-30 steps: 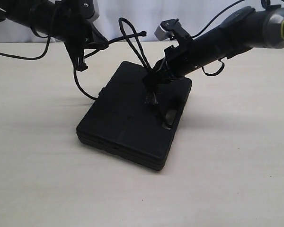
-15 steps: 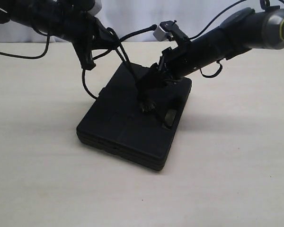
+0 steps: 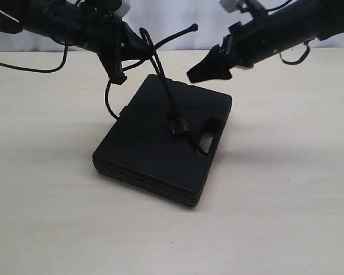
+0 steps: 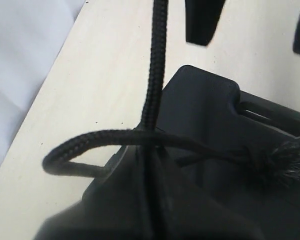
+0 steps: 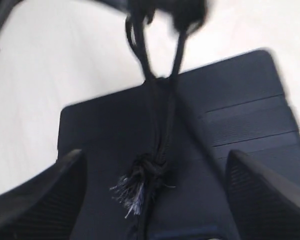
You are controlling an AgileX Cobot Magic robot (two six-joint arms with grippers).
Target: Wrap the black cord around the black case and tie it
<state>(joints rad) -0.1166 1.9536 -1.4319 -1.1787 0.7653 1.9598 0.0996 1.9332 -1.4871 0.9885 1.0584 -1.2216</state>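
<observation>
The black case (image 3: pixel 155 149) lies flat on the table, its handle slot (image 3: pixel 206 139) toward the right. The black cord (image 3: pixel 163 86) rises taut from its frayed knot (image 3: pixel 179 126) on the lid to my left gripper (image 3: pixel 135 48), which is shut on it above the case's far edge. One free end (image 3: pixel 186 30) sticks out to the right. In the left wrist view the cord (image 4: pixel 152 85) enters the shut left gripper (image 4: pixel 147 150). My right gripper (image 3: pixel 202 66) hangs open above the case. In the right wrist view it (image 5: pixel 155 160) frames the knot (image 5: pixel 140 185) without touching.
A loop of the cord (image 3: pixel 108 103) hangs down the case's left side to the table. The beige table (image 3: pixel 286 189) extends all round the case, with a white backdrop (image 3: pixel 166 14) behind it. Thin glossy arm cables (image 3: pixel 23 69) trail at the far left.
My right gripper has let go of the cord near the knot and lifted up and away to the right, open. My left gripper shifted right, drawing the cord straighter.
</observation>
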